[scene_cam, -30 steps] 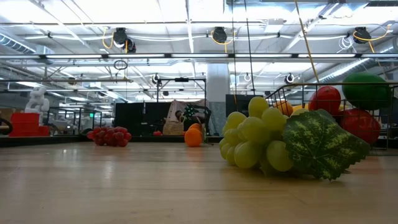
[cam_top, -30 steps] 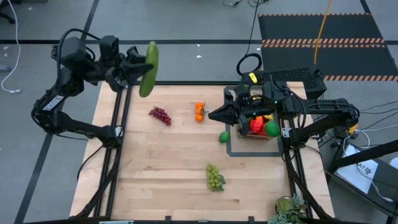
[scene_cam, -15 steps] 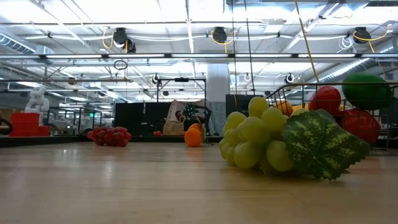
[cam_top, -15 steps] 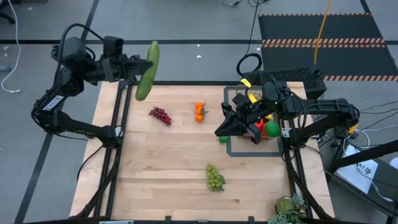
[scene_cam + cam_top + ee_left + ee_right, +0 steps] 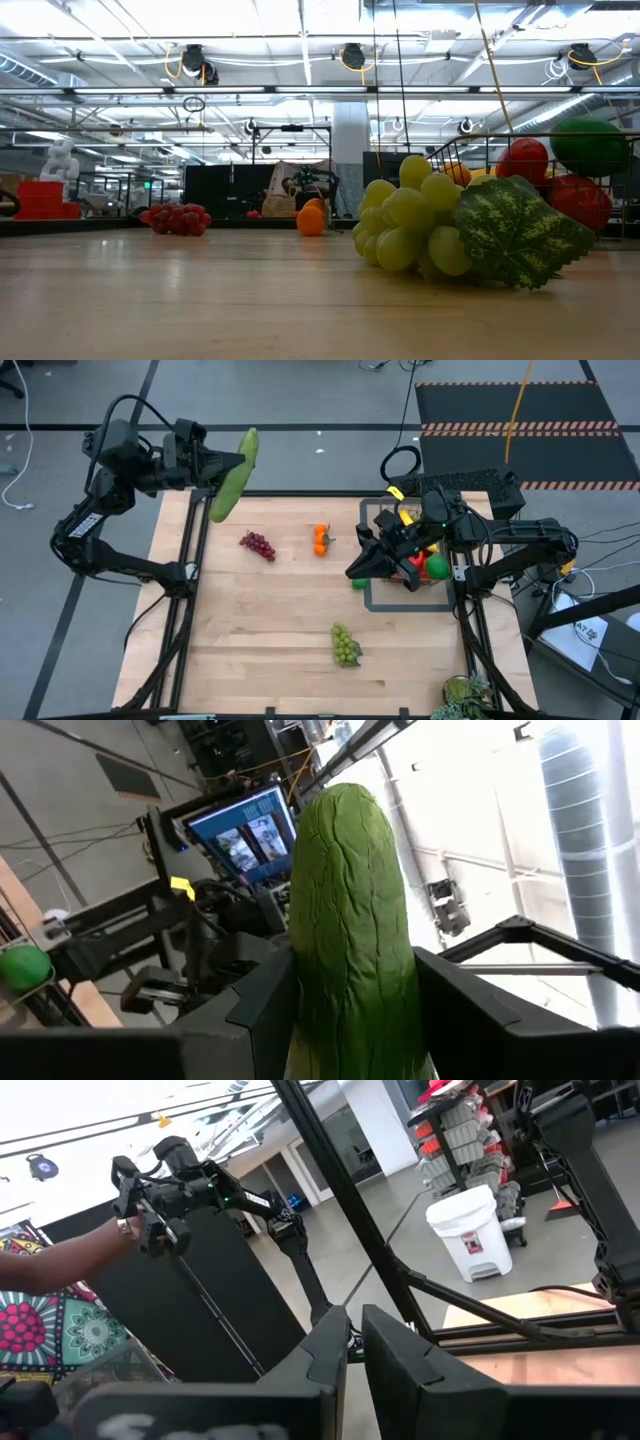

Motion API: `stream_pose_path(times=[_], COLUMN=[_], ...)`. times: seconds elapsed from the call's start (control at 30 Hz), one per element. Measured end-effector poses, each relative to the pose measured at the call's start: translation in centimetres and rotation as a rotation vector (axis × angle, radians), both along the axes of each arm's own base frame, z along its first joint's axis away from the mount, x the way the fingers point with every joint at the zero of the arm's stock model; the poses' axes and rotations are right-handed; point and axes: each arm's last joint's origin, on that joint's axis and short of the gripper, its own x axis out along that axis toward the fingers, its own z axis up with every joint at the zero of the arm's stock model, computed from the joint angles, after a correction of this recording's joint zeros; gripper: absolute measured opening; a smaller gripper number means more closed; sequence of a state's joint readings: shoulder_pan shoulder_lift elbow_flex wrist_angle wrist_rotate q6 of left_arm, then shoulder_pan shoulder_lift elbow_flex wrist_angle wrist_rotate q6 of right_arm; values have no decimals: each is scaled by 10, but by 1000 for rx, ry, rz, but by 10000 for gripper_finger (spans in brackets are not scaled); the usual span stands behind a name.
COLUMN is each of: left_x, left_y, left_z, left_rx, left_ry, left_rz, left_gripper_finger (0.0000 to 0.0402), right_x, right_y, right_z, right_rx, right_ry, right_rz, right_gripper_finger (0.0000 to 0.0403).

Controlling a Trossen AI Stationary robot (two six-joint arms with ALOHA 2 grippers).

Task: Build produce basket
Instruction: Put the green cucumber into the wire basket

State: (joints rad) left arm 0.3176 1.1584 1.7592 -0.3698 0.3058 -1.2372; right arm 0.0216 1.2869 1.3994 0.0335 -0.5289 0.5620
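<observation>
A big open workshop with ceiling lights and racks stretches behind the wooden desk, and a person's arm shows far off in the right wrist view.

The left hand hangs above the desk's far left corner, clamped on the cucumber around its middle, so most of the long fruit sticks out past the fingers. The basket stands well apart at the right side of the desk, on a flat dark tray frame. The likely trouble is that carry: held around its middle, the smooth cucumber could pivot or slide out on the way across. The basket is already heaped, so a long piece laid on top may roll off or push other produce over the rim. The right hand is shut and empty, hovering just beside the basket and high over the lime; it sits in the incoming path, so the arms could clash there.

Count: one cucumber, one purple grape bunch, one cluster of small oranges, one lime, one green grape bunch. In the basket at least two red fruits, one green fruit and something yellow show; the rest I cannot tell.
</observation>
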Motion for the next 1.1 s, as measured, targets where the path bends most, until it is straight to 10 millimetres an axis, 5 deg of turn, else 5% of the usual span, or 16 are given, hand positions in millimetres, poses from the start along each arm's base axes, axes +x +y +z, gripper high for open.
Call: stream_pose_path(times=[0.53,0.87,1.1], left_x=[7,9,14], left_y=[2,3,5], left_z=[-3,-3,-5], left_rx=[157,229,445], left_ry=[15,15,29], left_rz=[34,50,95], left_gripper_finger=[184,184,184], right_x=[0,2,4], right_y=[0,-10,-15], right_z=[0,0,1], right_rx=[-9,-174,-170], right_ry=[-6,-92,-85], right_rz=[-9,-186,-363], right_gripper_finger=[27,27,27])
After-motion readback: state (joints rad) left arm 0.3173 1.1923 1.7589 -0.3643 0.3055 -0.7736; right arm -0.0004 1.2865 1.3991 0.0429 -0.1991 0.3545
